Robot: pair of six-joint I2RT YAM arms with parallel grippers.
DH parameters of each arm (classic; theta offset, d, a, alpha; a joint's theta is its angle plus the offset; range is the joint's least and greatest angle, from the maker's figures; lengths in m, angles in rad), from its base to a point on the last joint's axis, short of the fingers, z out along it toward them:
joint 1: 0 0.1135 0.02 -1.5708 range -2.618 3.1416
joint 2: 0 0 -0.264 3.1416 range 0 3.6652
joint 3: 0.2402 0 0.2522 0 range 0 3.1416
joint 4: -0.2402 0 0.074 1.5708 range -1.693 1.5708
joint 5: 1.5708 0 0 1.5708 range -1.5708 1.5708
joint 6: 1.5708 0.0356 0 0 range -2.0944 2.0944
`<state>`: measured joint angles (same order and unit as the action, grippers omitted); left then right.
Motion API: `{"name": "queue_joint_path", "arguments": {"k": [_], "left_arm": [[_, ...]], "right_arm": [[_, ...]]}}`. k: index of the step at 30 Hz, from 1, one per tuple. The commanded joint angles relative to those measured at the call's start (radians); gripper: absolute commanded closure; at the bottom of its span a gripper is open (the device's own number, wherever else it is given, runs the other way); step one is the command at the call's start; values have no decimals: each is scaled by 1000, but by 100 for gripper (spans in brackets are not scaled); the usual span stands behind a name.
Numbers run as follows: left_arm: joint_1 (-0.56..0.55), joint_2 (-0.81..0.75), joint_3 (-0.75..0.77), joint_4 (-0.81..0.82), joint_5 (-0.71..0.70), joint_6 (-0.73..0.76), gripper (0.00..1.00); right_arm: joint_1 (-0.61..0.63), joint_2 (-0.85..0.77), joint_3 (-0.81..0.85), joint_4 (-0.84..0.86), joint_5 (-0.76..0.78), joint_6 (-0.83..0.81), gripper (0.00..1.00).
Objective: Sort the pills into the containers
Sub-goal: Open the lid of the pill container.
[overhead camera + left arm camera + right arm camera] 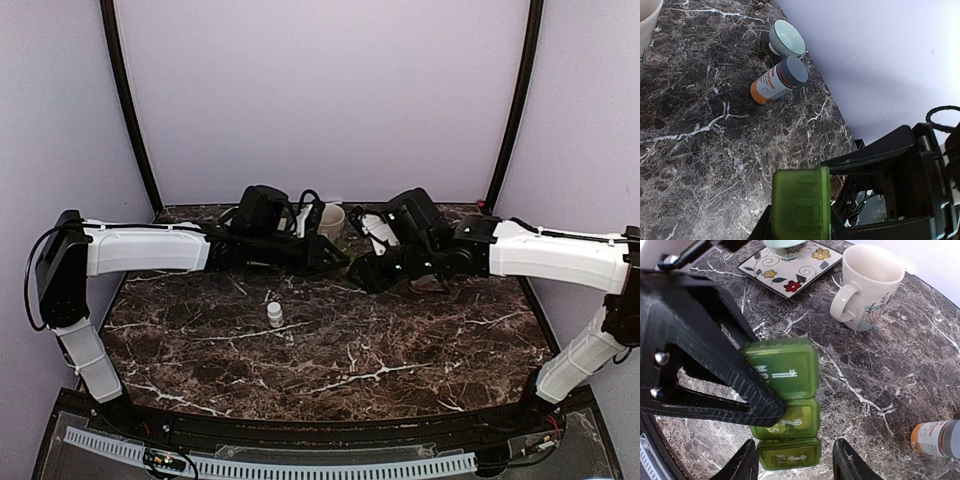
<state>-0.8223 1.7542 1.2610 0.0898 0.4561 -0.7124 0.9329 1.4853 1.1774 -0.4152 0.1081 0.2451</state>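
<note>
The containers are one dark green pill box (790,375) with lidded compartments in a row, held a little above the marble. My left gripper (800,226) is shut on one end of the pill box (801,200); its black finger (715,385) crosses the right wrist view. My right gripper (797,462) is open, its fingertips (747,465) straddling the box's near end, with a gap on the right side. From above, both grippers meet at the box (345,262) at mid-table. No loose pills show.
A cream mug (867,285) stands at the back. An orange pill bottle with a grey cap (778,80) stands upright near a pale green bowl (786,39). A flowered square plate (790,267) lies behind. A small white bottle (275,315) stands mid-table.
</note>
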Motion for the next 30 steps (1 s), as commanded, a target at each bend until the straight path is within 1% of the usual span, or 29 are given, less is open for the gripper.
{"name": "queue_joint_path", "arguments": {"k": [1, 4, 10, 11, 13, 24, 25, 29, 30], "left_arm": [[-2, 3, 14, -61, 24, 27, 100], [-2, 3, 17, -61, 23, 24, 100], [-2, 10, 24, -62, 23, 19, 100], [-2, 10, 26, -63, 24, 19, 100], [-2, 11, 30, -67, 21, 19, 100], [-1, 19, 50, -70, 27, 13, 100], [-1, 19, 51, -71, 27, 13, 100], [-1, 18, 51, -74, 27, 14, 100], [-1, 19, 52, -73, 28, 14, 100]], "right_arm": [[-23, -33, -7, 44, -6, 4, 50], [-23, -31, -13, 44, -8, -2, 50], [-22, -41, -46, 70, -38, 10, 35], [-21, -37, -44, 65, -44, 9, 34], [-15, -28, -41, 56, -56, 8, 33], [40, 37, -32, 22, -15, 2, 31], [44, 45, -4, 20, -9, 1, 31], [59, 59, 7, 10, 32, 3, 32], [60, 61, 9, 8, 40, 5, 34]]}}
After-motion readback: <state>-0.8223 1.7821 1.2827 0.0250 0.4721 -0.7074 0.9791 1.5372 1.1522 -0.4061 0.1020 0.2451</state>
